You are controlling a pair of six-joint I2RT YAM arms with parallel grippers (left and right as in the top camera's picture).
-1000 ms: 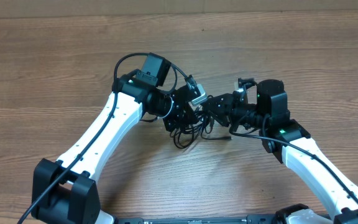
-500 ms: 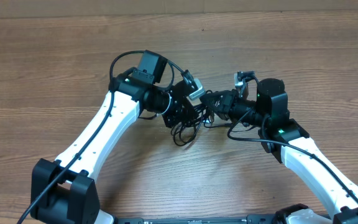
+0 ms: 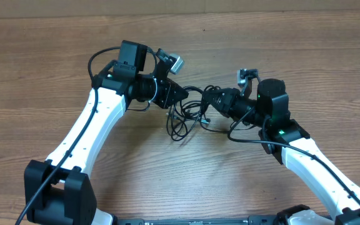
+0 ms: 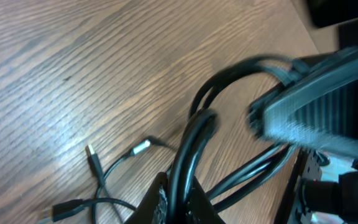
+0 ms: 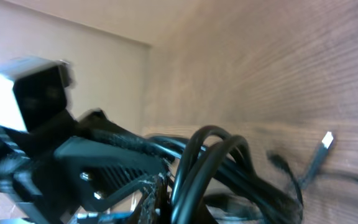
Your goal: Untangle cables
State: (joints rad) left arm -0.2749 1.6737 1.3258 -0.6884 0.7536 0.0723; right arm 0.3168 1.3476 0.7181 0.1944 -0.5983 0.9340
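Nearest, loose loops of the thin black cables (image 3: pixel 181 127) hang at centre above the brown wood-grain table (image 3: pixel 55 69). 2 small metal plug ends (image 4: pixel 142 147) dangle above the wood. Beyond them, the right gripper (image 3: pixel 209 104) has its jaws together, clamped on the right side of the bundle. Slightly farther and to the left, the left gripper (image 3: pixel 181 95) is likewise clamped on the cables. Strands run between the 2 claws.

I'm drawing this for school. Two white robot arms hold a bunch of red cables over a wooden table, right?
Not quite. The cables are black, not red; the overhead view shows it. The rest is right: the left arm and right arm, both white, hold them over a wooden table.
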